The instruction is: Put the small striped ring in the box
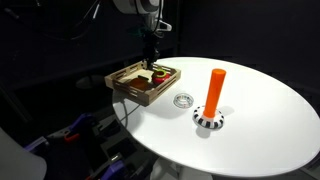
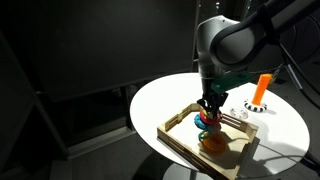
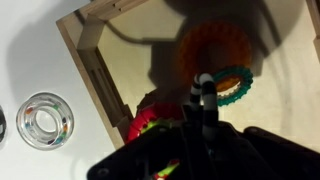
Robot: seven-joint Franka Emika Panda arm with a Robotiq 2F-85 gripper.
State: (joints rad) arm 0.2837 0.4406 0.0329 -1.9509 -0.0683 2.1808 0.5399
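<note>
The carry looks finished, and I judge that only the drop is left. The claw (image 3: 203, 112) is pinched narrow on the striped ring (image 3: 204, 88). The ring stands on edge between the fingertips and pokes out just past them in the wrist view.

The box (image 3: 92, 62) lies directly under the claw, and its wooden floor fills most of that view. An orange ring (image 3: 215, 45) and a green ring (image 3: 235, 88) lie in the box just beyond the tips, and a red ring (image 3: 148, 125) lies beside the claw.

Both exterior views show the claw low over the box, but the striped ring is too small to make out there. I cannot tell whether it already touches the pieces below.

A clear ring (image 3: 45, 120) sits on the desk (image 3: 25, 50), off to the claw's side and outside the box wall. The orange peg (image 1: 215, 90) stands well apart.

What remains is to open the jaws so the striped ring falls inside.
</note>
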